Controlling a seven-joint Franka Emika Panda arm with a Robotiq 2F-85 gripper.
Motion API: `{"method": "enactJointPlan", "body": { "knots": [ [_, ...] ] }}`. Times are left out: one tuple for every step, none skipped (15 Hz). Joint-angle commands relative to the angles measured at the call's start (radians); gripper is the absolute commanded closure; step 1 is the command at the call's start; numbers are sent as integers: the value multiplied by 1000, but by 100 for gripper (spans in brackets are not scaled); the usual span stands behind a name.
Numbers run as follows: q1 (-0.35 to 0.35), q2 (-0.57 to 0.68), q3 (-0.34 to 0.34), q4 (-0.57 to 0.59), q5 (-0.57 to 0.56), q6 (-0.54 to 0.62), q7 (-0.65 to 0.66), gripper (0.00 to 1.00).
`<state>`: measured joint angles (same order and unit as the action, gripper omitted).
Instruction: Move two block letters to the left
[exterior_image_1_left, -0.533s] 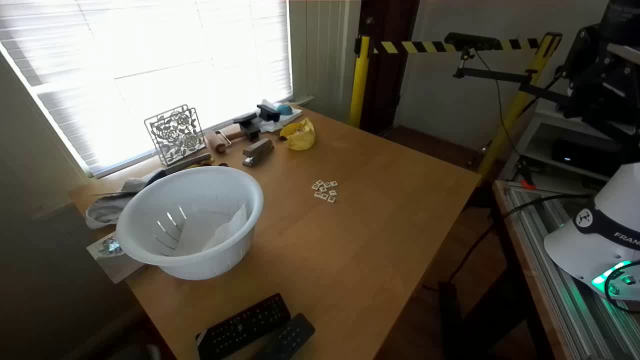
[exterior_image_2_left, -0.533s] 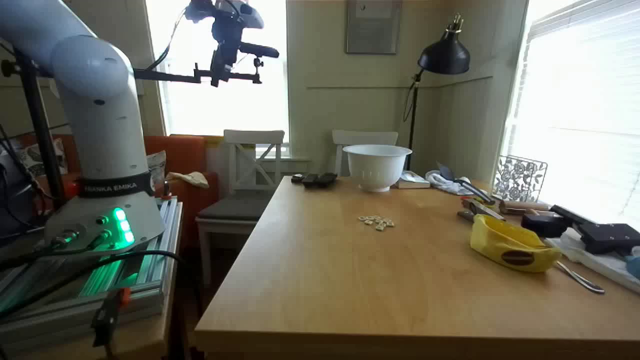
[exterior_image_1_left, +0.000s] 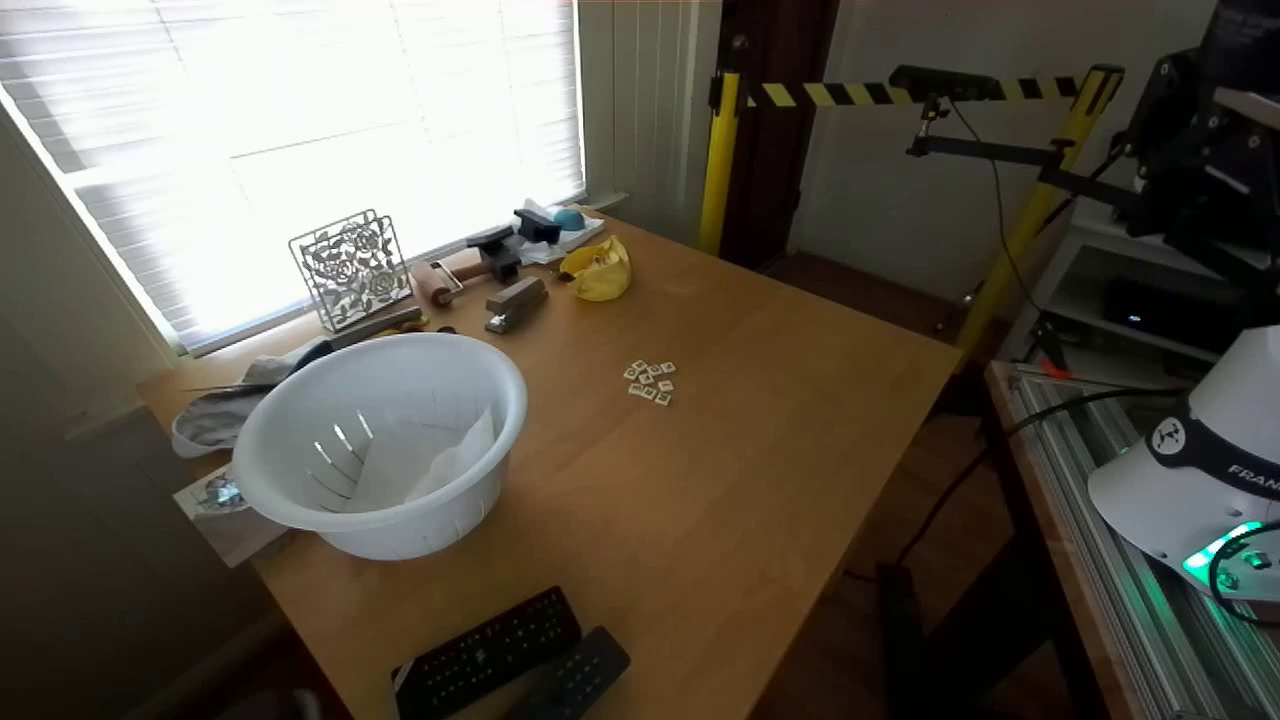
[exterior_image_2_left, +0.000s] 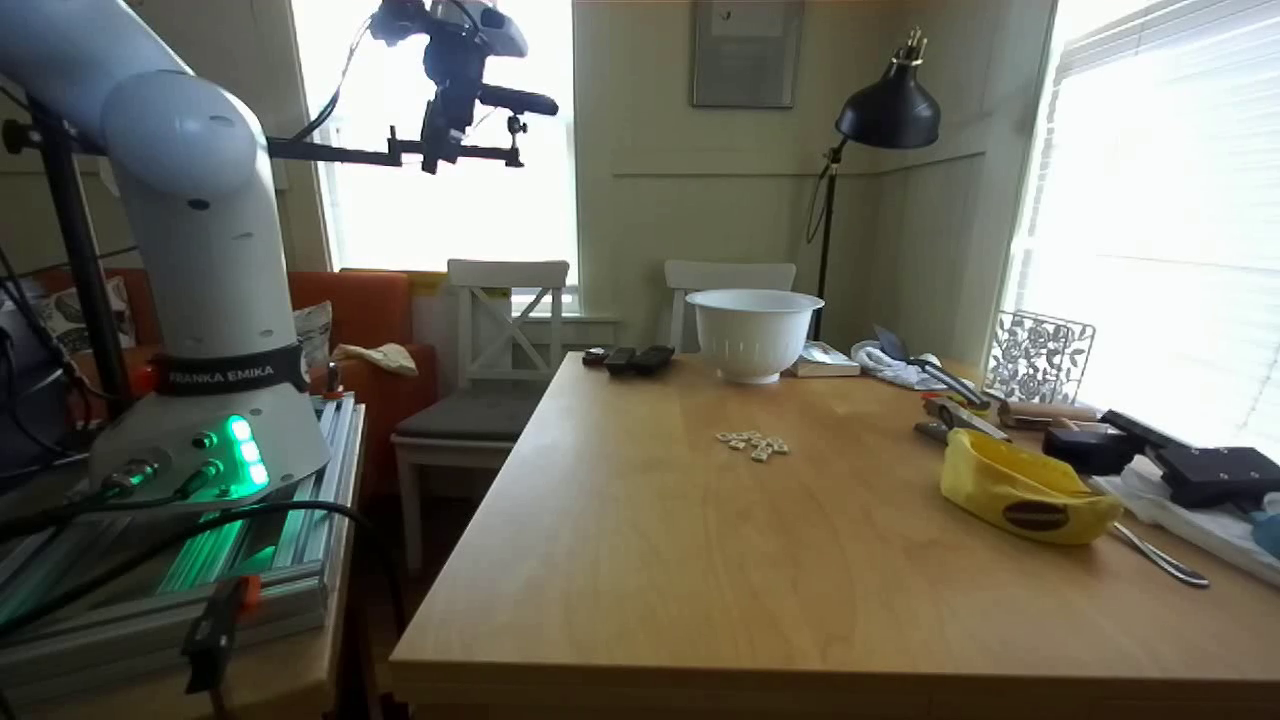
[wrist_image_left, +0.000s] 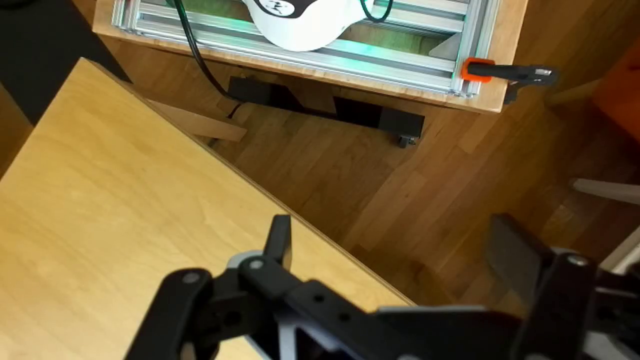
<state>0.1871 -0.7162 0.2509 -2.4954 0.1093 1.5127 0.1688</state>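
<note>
The block letters are several tiny pale tiles lying in a loose cluster near the middle of the wooden table. They also show in an exterior view, flat on the table in front of the white bowl. They are out of the wrist view. My gripper is open, its two dark fingers wide apart with nothing between them. It hangs high over the table's edge and the floor, well away from the letters. In an exterior view the dark gripper shows high up in front of the bright window.
On the table stand a white bowl, black remotes, a yellow object, a stapler and a metal napkin holder. A black lamp stands behind. A clamp sits on the robot's base table.
</note>
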Motion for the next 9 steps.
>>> {"method": "enactJointPlan", "body": {
  "knots": [
    [-44, 37, -13, 3, -13, 34, 43, 0],
    [-65, 48, -23, -2, -18, 56, 58, 0],
    [-83, 62, -38, -5, -22, 83, 59, 0],
    [-99, 76, -49, -10, -21, 117, 63, 0],
    [-117, 98, -65, -12, -23, 156, 57, 0],
    [-131, 117, -78, -16, -24, 200, 51, 0],
    [-144, 140, -90, -18, -25, 243, 51, 0],
    [-155, 171, -103, -16, -24, 289, 47, 0],
    [-165, 192, -108, -17, -33, 333, 52, 0]
  ]
}}
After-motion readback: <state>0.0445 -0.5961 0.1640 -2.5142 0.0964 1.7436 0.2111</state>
